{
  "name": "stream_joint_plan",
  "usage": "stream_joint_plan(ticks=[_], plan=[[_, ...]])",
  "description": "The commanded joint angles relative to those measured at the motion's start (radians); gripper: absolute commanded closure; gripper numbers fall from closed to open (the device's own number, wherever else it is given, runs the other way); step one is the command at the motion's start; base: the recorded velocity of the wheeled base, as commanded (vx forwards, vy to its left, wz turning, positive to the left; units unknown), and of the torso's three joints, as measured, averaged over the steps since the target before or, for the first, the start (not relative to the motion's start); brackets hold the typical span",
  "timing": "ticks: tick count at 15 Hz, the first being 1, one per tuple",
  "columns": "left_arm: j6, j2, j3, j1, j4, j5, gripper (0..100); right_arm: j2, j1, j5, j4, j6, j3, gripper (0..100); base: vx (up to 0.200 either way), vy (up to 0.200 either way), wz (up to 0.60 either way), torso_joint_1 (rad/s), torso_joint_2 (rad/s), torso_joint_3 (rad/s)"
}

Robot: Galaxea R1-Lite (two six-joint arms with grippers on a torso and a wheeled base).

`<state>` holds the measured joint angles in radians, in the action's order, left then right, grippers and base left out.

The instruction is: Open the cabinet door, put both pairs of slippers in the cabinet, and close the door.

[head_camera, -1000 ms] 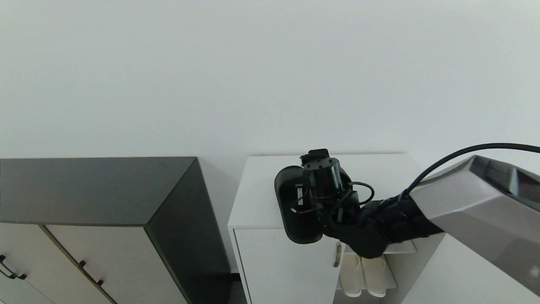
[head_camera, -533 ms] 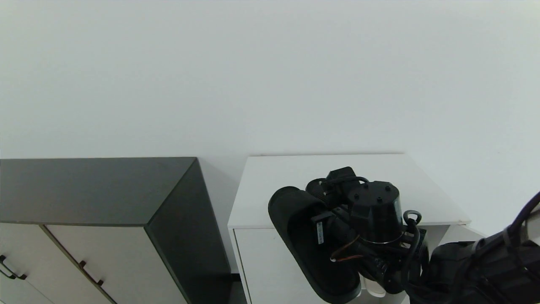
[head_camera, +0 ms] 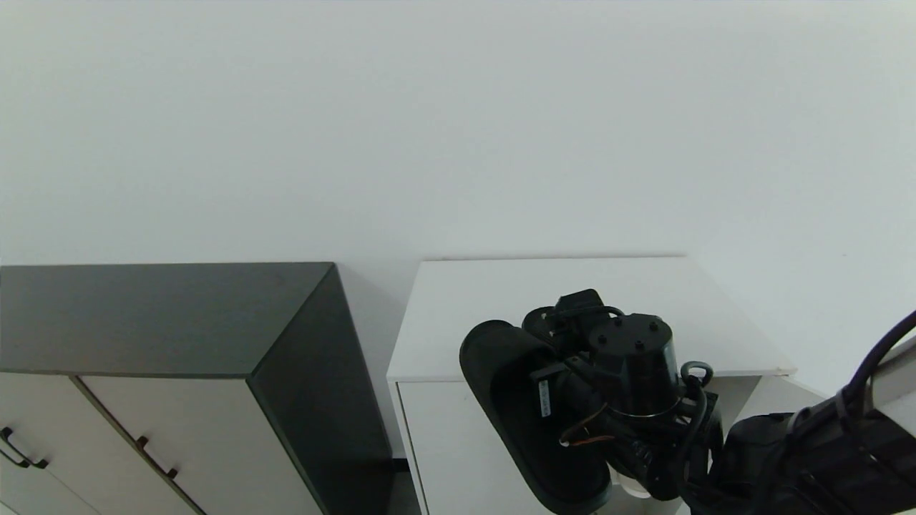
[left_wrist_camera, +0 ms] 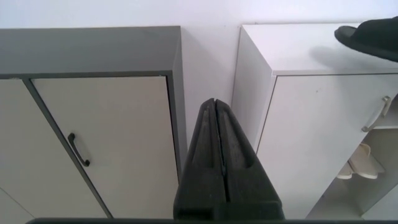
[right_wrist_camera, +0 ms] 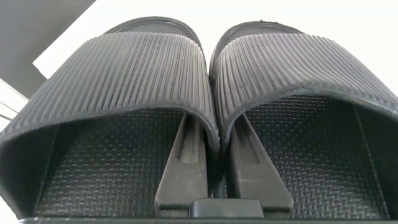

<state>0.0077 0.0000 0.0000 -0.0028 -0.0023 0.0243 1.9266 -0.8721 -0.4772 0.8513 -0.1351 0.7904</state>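
A pair of black slippers (head_camera: 519, 422) hangs side by side in front of the white cabinet (head_camera: 501, 300), soles turned toward its left door. My right gripper (right_wrist_camera: 210, 163) is shut on them, its fingers (right_wrist_camera: 183, 163) under the ribbed straps pinching the two inner walls together. The slippers' toe (left_wrist_camera: 373, 36) juts over the cabinet top. A pair of white slippers (left_wrist_camera: 360, 167) lies on a shelf inside the cabinet's open right half, past the handle (left_wrist_camera: 379, 114) of the left door. My left gripper (left_wrist_camera: 214, 106) is shut on nothing, lower down, facing the gap between the two cabinets.
A dark-topped cabinet (head_camera: 143, 315) with pale doors and black handles (left_wrist_camera: 79, 149) stands to the left of the white one, a narrow gap between them. A plain white wall is behind both.
My right arm has drawn the black slippers back and down, nearer the head camera, and turned them; they now cover the white slippers in that view. Little has moved in the last half second.
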Motion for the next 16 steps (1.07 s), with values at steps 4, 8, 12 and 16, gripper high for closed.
stream_joint_plan(ticks=[4,8,12,16], plan=[[0.000,0.002,0.000,0.000,-0.001,0.000,100,0.011,-0.002,-0.001,0.000,0.000,0.001,100,-0.200,0.000,0.00,-0.007,0.00,0.007],[0.000,0.002,0.000,0.000,-0.001,0.000,100,0.011,-0.002,-0.003,0.003,0.000,0.000,100,-0.200,0.000,0.00,0.002,0.00,0.001],[0.000,0.002,0.000,0.000,-0.001,0.000,100,0.011,-0.004,-0.003,0.005,0.000,-0.002,100,-0.200,0.000,0.00,0.002,0.00,0.002],[-0.002,0.002,0.000,0.000,-0.001,0.002,100,0.011,-0.008,-0.001,0.005,0.000,-0.007,100,0.000,0.000,0.00,0.000,0.00,0.000]])
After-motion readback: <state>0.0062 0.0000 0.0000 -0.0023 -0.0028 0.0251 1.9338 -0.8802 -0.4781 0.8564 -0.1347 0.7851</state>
